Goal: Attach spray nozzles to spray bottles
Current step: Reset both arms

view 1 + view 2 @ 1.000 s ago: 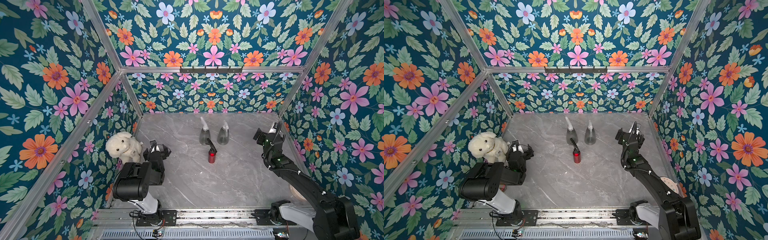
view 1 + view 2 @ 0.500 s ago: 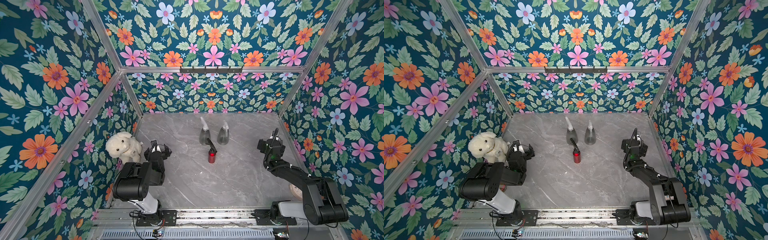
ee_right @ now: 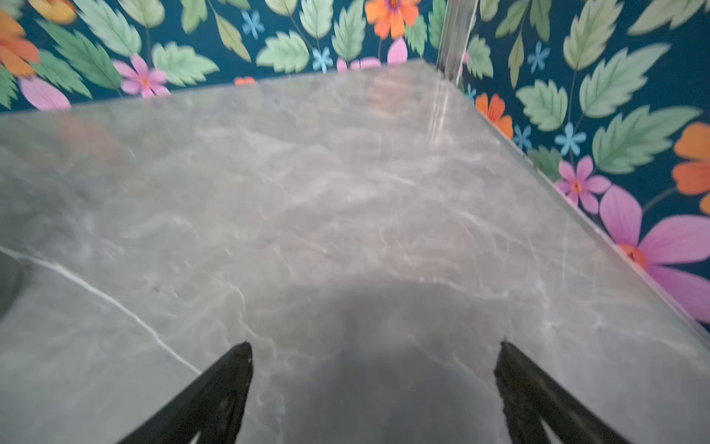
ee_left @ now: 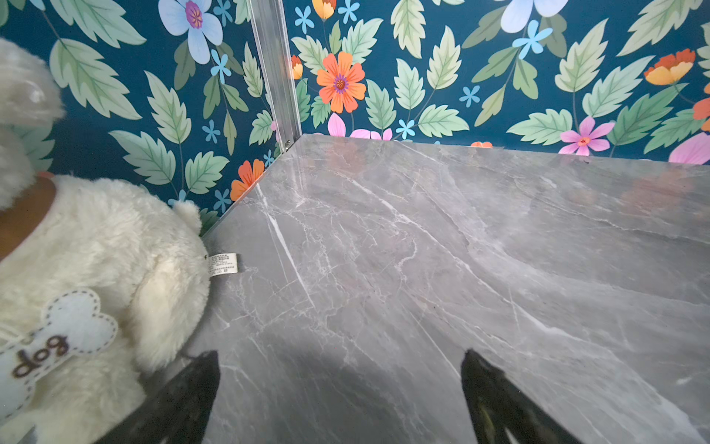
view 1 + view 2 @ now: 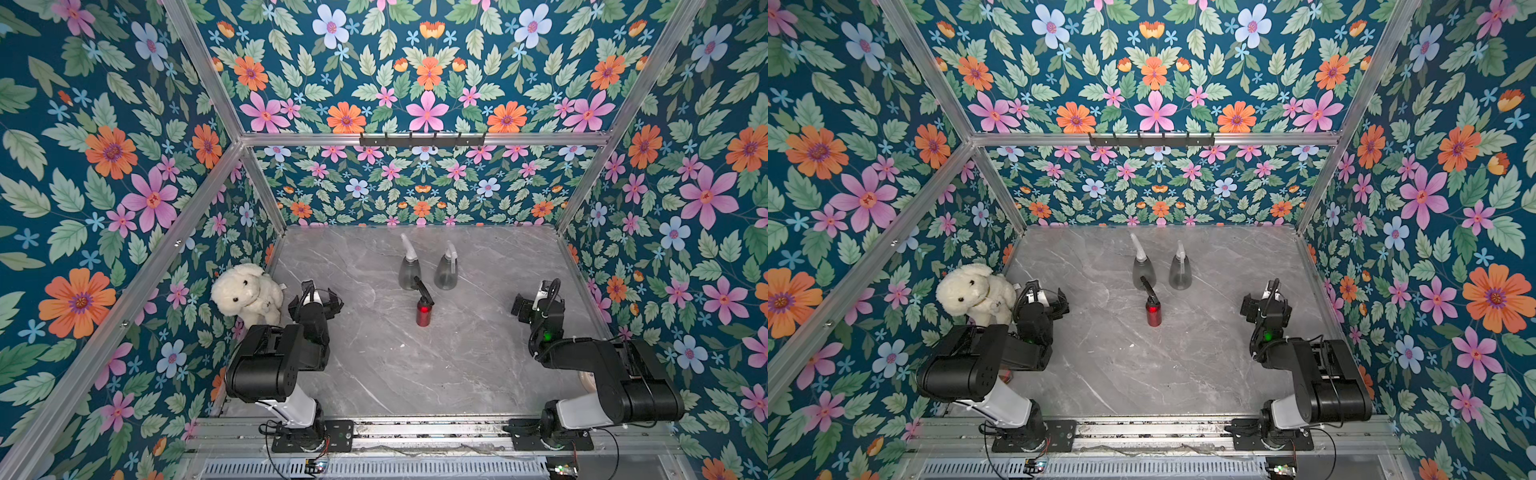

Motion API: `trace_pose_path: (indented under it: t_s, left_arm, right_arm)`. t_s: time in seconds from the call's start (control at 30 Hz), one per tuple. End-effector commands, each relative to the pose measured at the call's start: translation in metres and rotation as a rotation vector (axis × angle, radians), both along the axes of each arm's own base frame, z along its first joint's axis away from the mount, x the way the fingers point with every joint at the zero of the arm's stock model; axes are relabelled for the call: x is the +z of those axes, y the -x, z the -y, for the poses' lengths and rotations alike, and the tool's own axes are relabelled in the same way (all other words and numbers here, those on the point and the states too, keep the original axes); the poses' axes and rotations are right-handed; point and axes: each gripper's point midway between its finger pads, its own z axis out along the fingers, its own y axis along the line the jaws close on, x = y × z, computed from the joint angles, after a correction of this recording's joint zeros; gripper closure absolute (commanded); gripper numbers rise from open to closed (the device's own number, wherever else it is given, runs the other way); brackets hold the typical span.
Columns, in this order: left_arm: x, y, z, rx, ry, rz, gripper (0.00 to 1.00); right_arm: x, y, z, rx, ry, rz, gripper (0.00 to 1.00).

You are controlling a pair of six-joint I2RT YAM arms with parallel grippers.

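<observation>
Seating of spray nozzles (image 5: 406,246) on spray bottles (image 5: 409,273) unclear; right wrist view blurred; left claw (image 4: 339,354), right claw (image 3: 373,345) apart.

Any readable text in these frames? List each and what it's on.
"dog": stitched on the bone-shaped patch on the white plush toy.
Sewn-in tag on the plush toy: printed lines, too small to read.
Grey spray bottles and red bottle: no text visible.

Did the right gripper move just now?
Yes. The right gripper has pulled back toward its base: it was level with the grey bottles, now with the red bottle.
</observation>
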Motion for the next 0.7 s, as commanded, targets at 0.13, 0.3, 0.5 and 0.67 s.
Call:
trace_pose_path:
  t_s: [0.13, 0.3, 0.5, 0.67]
  left_arm:
    - [0.0137, -0.003, 0.0002, -0.001, 0.007, 0.059, 0.0]
    - [0.0132, -0.0032, 0.0002, -0.001, 0.007, 0.057, 0.0]
    - [0.0137, -0.004, 0.0002, -0.001, 0.006, 0.057, 0.0]
    - [0.0139, -0.0033, 0.0, 0.0, 0.007, 0.059, 0.0]
  right_arm:
    - [0.0329, -0.0137, -0.0029, 0.024, -0.012, 0.161, 0.0]
    - [0.0317, -0.0134, -0.0032, 0.025, -0.014, 0.151, 0.0]
    - [0.0308, -0.0131, -0.0035, 0.024, -0.021, 0.144, 0.01]
    - [0.0309, -0.0131, -0.0034, 0.024, -0.02, 0.146, 0.01]
